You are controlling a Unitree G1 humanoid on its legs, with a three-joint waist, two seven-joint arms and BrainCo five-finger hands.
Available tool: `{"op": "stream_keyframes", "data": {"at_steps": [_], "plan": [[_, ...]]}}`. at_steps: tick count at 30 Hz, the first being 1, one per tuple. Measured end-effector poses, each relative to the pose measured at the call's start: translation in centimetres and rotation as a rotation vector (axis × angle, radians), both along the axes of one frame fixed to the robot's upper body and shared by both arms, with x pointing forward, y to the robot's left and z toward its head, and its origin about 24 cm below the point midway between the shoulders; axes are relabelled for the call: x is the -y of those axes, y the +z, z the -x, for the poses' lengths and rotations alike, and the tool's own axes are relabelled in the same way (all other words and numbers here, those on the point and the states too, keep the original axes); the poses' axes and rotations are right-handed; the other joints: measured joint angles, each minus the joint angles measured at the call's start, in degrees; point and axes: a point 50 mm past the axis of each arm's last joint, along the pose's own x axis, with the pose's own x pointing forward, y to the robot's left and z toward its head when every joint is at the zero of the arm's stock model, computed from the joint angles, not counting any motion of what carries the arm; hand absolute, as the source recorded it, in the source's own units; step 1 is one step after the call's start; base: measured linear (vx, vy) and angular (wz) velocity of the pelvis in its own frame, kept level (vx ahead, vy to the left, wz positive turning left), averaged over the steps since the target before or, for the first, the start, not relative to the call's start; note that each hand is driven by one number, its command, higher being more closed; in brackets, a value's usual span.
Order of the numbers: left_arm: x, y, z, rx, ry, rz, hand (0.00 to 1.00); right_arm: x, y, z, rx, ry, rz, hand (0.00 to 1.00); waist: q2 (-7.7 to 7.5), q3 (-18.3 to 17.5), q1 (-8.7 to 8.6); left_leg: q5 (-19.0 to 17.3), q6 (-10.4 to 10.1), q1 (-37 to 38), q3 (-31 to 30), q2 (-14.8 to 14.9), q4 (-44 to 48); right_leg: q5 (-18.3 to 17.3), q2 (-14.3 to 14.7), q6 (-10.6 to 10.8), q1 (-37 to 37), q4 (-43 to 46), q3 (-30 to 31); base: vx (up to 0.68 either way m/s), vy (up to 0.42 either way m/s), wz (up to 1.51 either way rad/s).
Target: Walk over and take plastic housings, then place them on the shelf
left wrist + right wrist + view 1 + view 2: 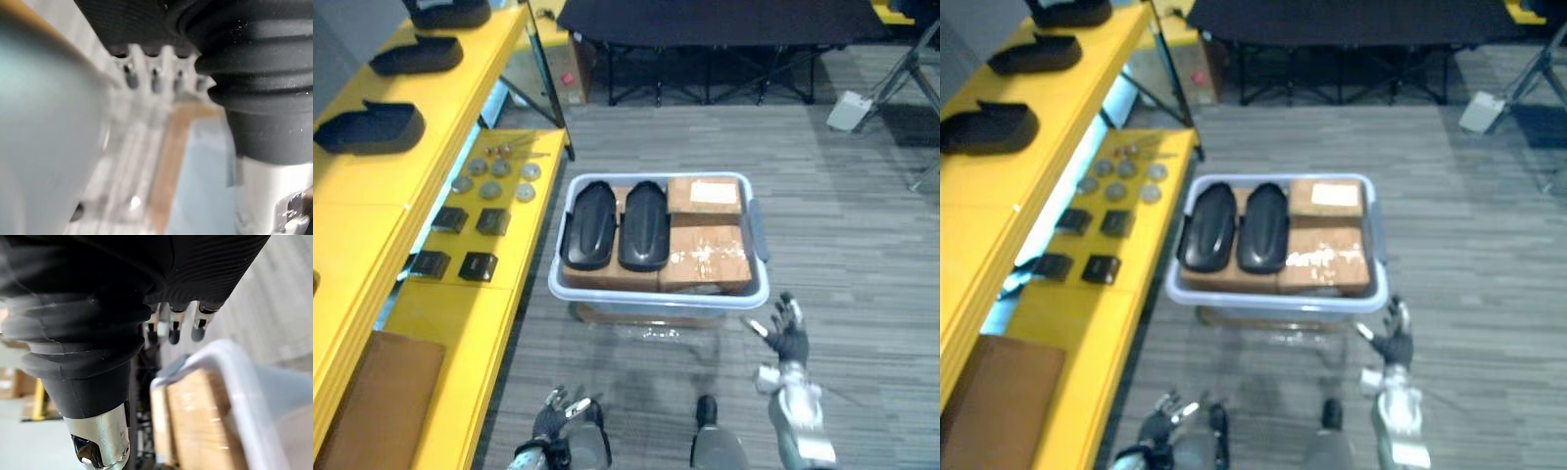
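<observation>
**Both hands open and empty, just short of the bin**

The right hand (790,338) hung with its fingers spread and straight, near the closest right corner of a pale grey plastic bin (656,291) and holding nothing. Ahead of that hand and to its left, two black oval plastic housings (617,225) lay side by side in the bin on top of brown cardboard boxes (705,257). The left hand (551,419) sat lower with its fingers loosely straight and the bin ahead of it. Further to its left ran a yellow shelf (460,127), with more black moulded housings (370,127) on its upper tier.
</observation>
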Motion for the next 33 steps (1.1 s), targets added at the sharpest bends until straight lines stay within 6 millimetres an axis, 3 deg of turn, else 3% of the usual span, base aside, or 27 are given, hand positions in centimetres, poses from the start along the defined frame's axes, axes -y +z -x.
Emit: {"op": "stream_keyframes", "data": {"at_steps": [2,4,5,9,11,14,23,33], "plan": [[0.3,0.4,-1.2,0.037,-0.015,-0.003,0.0,1.4,5.1,-4.0,0.101,-0.024,0.034,0.0,1.42,2.5,0.43,0.4,0.4,-2.5,-1.4,-0.7,0.8,1.6,-0.3,0.0,-0.3,-1.7,-1.5,0.05,0.042,0.26],[0.7,0.7,-2.0,0.06,-0.016,0.011,0.0,2.6,7.9,-5.9,0.128,-0.058,0.054,0.0,2.02,4.1,0.69,0.9,0.5,-4.1,-2.9,-1.1,0.8,2.0,-0.4,0.1,-0.7,-2.1,-3.0,0.0,0.021,0.4],[1.1,0.9,-2.5,0.077,-0.018,0.034,0.0,3.6,9.9,-7.0,0.128,-0.098,0.059,0.0,2.32,4.4,1.69,1.3,0.5,-6.3,-4.0,-1.2,0.7,2.2,-0.4,0.1,-2.2,-2.0,-4.2,0.0,0.012,0.41],[1.7,1.6,-3.8,0.141,-0.05,0.05,0.0,5.4,13.5,-8.8,0.105,-0.184,0.06,0.0,3.36,6.4,4.61,1.5,0.6,-9.1,-6.7,-1.7,1.5,2.6,-0.6,-0.1,-3.5,-1.6,-6.4,0.01,0.013,0.25],[1.9,1.6,-3.9,0.15,-0.057,0.054,0.0,5.2,15.0,-9.6,0.096,-0.179,0.074,0.0,3.63,6.6,5.28,1.4,0.6,-11.2,-8.3,-2.2,2.8,2.6,-0.9,-0.1,-5.0,-0.8,-7.5,0.0,0.033,0.22],[2.9,2.1,-5.0,0.182,-0.101,0.066,0.0,6.0,17.1,-9.9,0.092,-0.206,0.074,0.0,5.37,8.1,7.21,0.9,1.4,-12.6,-9.8,-2.8,4.8,2.7,-1.5,-0.2,-5.7,1.1,-8.0,-0.03,0.063,0.15],[3.4,2.6,-5.9,0.209,-0.093,0.097,0.0,5.7,18.5,-10.6,0.046,-0.203,0.103,0.0,6.57,9.2,9.01,-1.0,2.0,-17.0,-11.2,-3.6,9.6,2.9,-2.1,-0.6,-7.5,2.2,-10.7,-0.06,0.041,0.06],[3.5,2.6,-6.0,0.207,-0.083,0.119,0.0,6.5,15.3,-10.1,-0.161,-0.311,0.159,0.0,7.1,9.4,9.14,-1.1,1.9,-18.5,-10.0,-2.8,11.0,2.1,-2.0,-1.6,-9.8,3.7,-10.6,-0.05,-0.004,-0.07]]}}
